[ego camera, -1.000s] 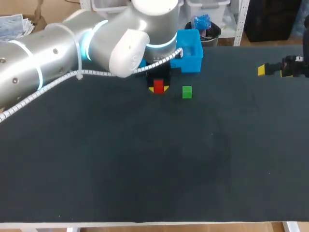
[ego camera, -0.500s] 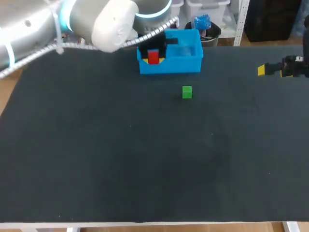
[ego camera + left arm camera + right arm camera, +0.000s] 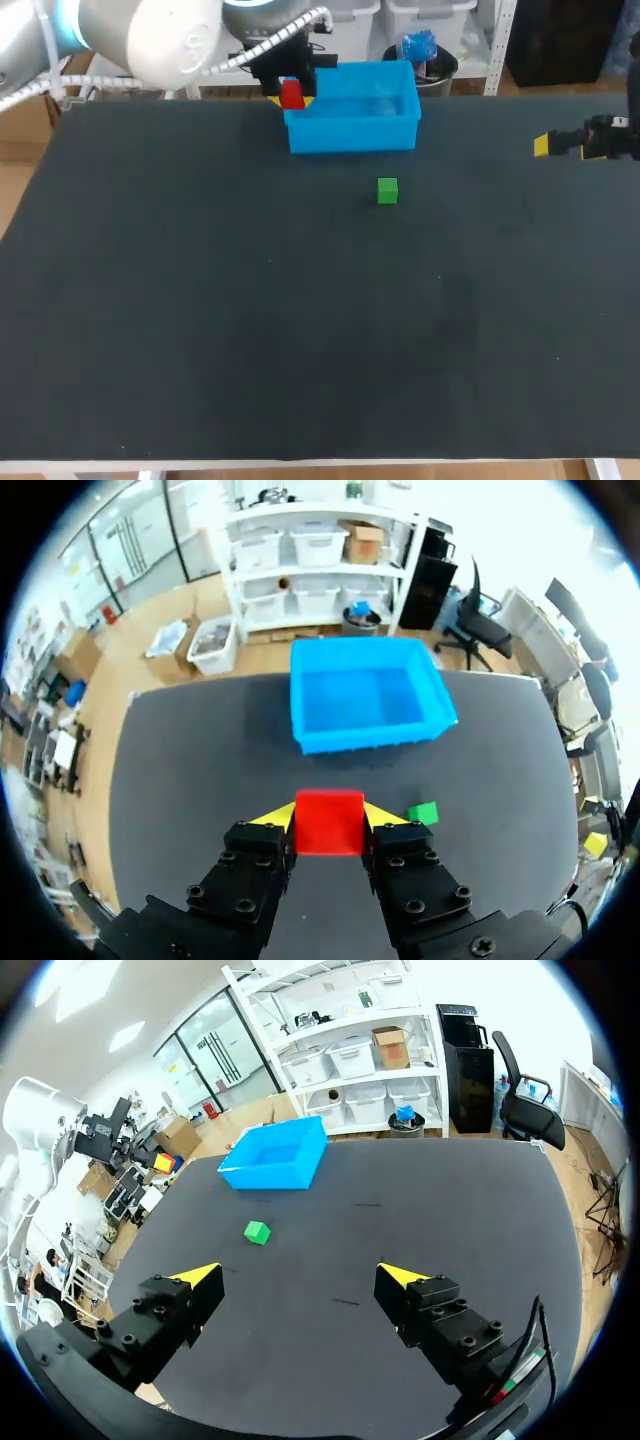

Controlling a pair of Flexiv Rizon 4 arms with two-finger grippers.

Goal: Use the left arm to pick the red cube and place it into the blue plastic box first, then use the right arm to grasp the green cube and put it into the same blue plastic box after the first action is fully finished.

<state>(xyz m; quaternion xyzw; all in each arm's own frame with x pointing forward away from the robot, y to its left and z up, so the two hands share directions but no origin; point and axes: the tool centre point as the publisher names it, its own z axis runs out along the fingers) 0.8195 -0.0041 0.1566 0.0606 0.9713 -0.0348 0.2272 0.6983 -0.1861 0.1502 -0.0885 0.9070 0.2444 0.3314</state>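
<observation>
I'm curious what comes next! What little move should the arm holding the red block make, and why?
Probably shift the left gripper until the red block hangs over the blue box. The block is gripped but sits at the box's left edge, not over its inside.

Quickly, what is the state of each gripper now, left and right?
Left gripper: closed, holding the red cube.
Right gripper: open, holding nothing.

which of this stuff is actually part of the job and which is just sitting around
Job: red cube, held in the left tool; blue plastic box; green cube; right tool, open.
Just there: black table under them.
</observation>
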